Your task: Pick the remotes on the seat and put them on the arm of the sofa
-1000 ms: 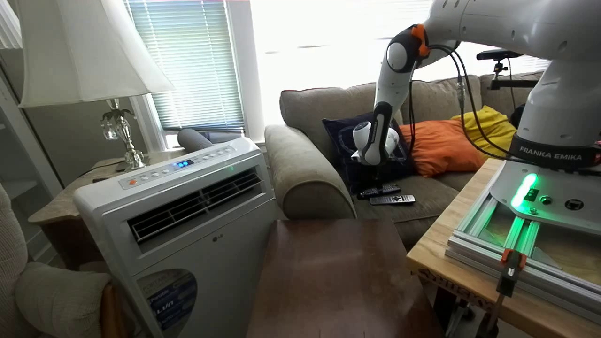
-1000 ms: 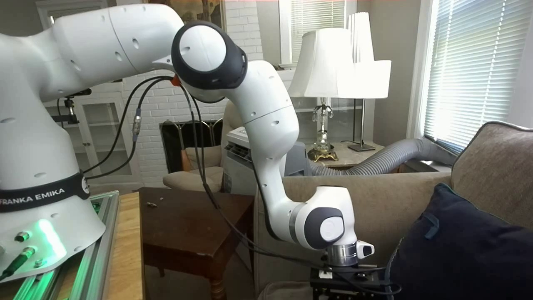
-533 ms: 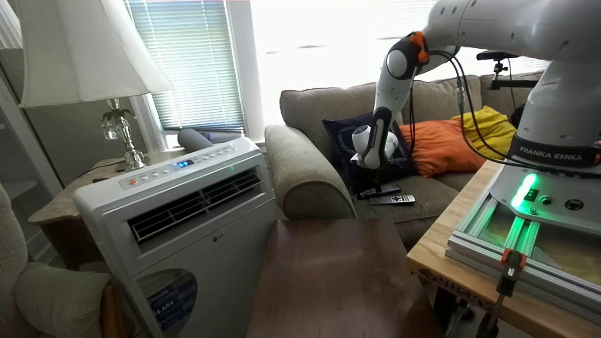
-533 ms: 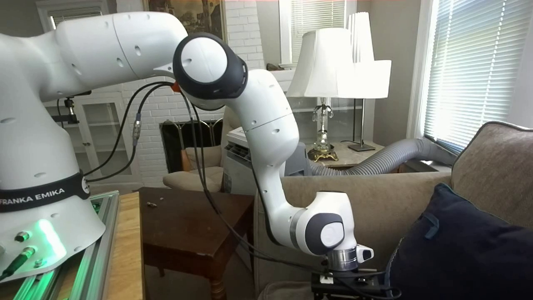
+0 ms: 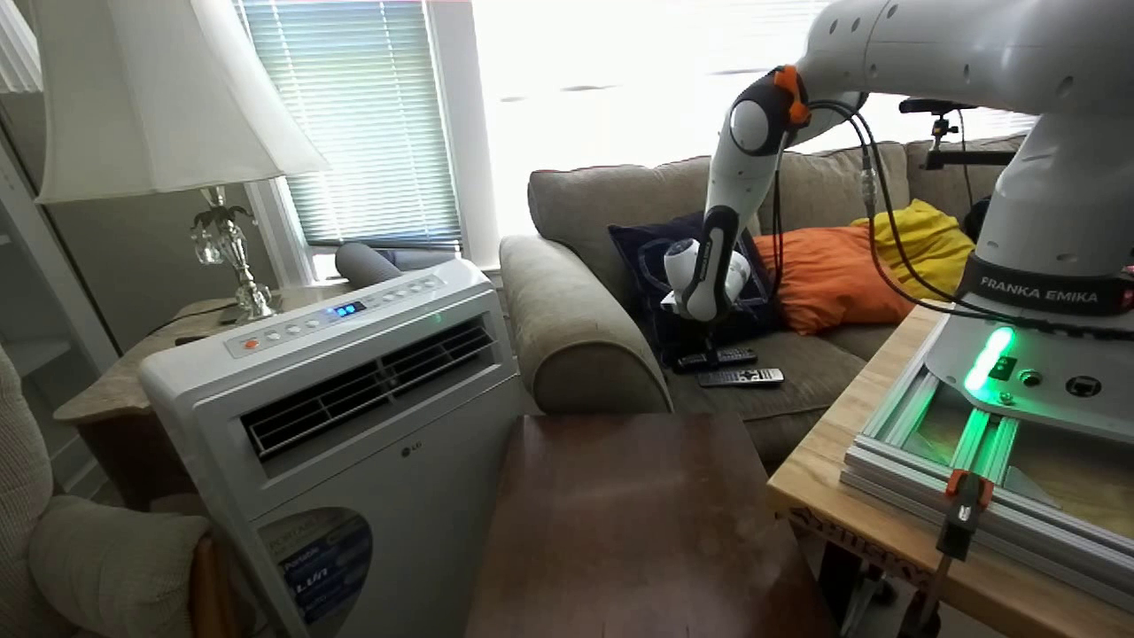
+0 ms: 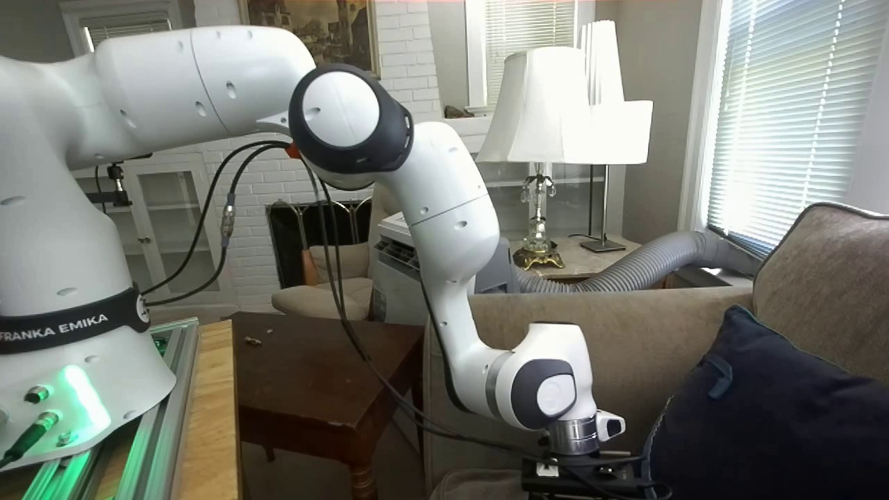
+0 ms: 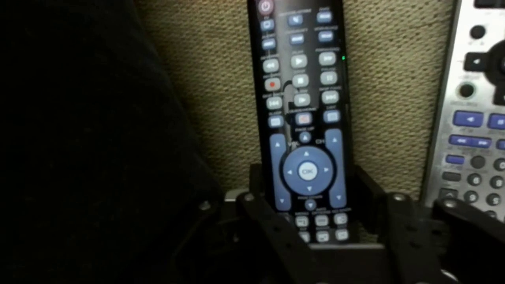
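Two remotes lie side by side on the seat of the sofa. The black remote, with blue and grey buttons, runs up the middle of the wrist view. My gripper is shut on its lower half, one finger against each long edge. To its right lies the silver remote, apart from the fingers and partly cut off. In an exterior view the black remote is partly behind the fingers, with the silver remote in front. The arm of the sofa rises to the left of both.
A navy pillow leans close beside the gripper and darkens the left of the wrist view. An orange pillow sits farther along the sofa. A brown table and a white air conditioner stand before the sofa arm.
The robot arm has come down a little towards the seat, mostly in the earlier half second. The jaws have drawn together on the black remote. Both remotes look unmoved.
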